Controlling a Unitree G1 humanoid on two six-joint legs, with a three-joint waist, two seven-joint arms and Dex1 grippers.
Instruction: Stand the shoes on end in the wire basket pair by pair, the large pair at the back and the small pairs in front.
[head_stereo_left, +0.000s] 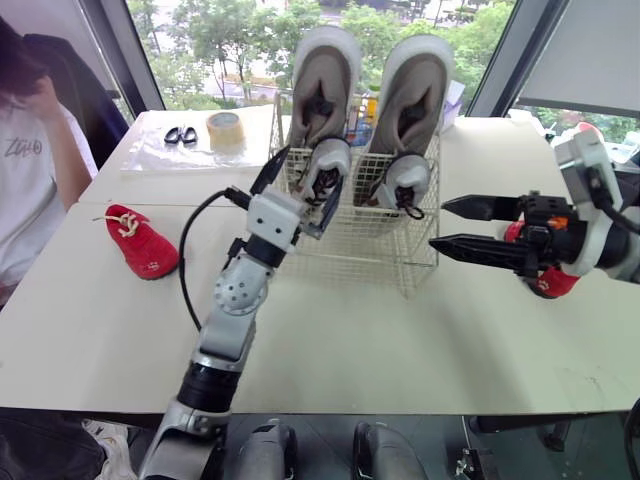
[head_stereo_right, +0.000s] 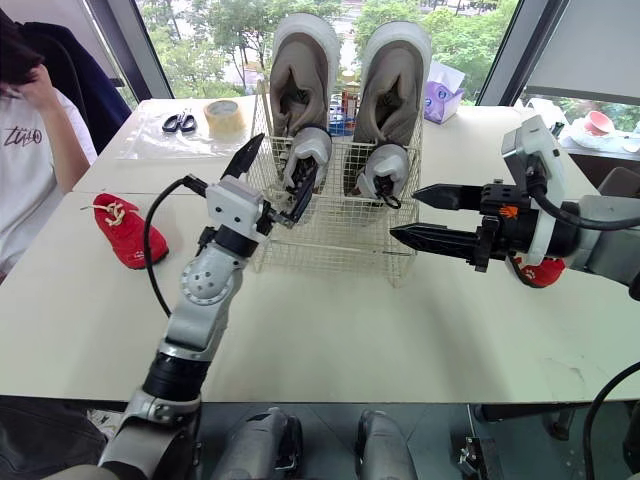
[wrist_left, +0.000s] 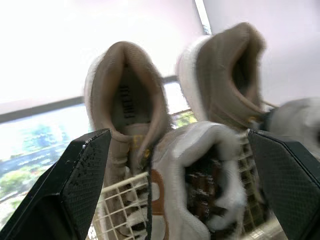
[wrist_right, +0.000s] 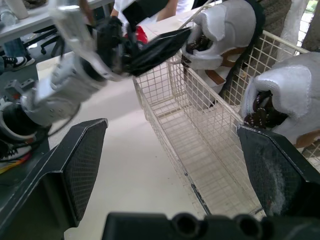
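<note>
Two large tan shoes (head_stereo_left: 322, 85) are standing on end at the back of the wire basket (head_stereo_left: 400, 255), and two small white shoes (head_stereo_left: 408, 180) are standing in front of them. The left gripper (head_stereo_left: 303, 185) is spreading wide around the left-hand white one, gripping nothing. The right gripper (head_stereo_left: 440, 224) is hovering wide open and empty just right of the basket. A red shoe (head_stereo_left: 140, 242) is lying on the table (head_stereo_left: 400, 340), well to the left.
</note>
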